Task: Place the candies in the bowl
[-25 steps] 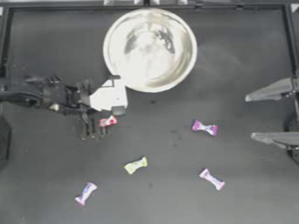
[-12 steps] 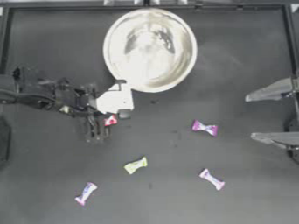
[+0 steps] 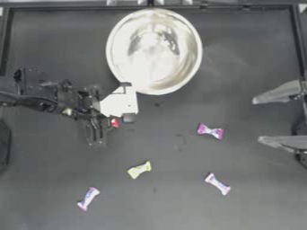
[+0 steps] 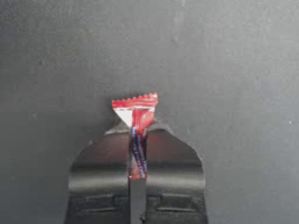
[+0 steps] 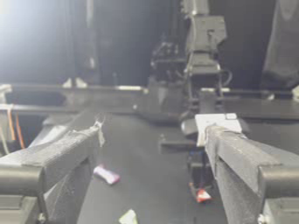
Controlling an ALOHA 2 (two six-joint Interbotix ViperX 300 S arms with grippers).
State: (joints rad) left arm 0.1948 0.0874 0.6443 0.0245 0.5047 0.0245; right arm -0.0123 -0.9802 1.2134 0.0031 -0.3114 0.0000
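Note:
The silver bowl stands at the back middle of the table. Just below its near-left rim is my left gripper, shut on the red candy. In the left wrist view that red candy sticks out from between the closed jaws, above the bare table. On the table lie a purple candy, a yellow-green candy and two white-and-pink candies. My right gripper waits open at the right edge.
The table's raised frame runs just behind the bowl. In the right wrist view the left arm shows across the table, with the red candy under it and a white-and-pink candy to the left.
My left gripper has shifted slightly right and towards the bowl with the red candy held in it. The right arm and the other candies have not moved.

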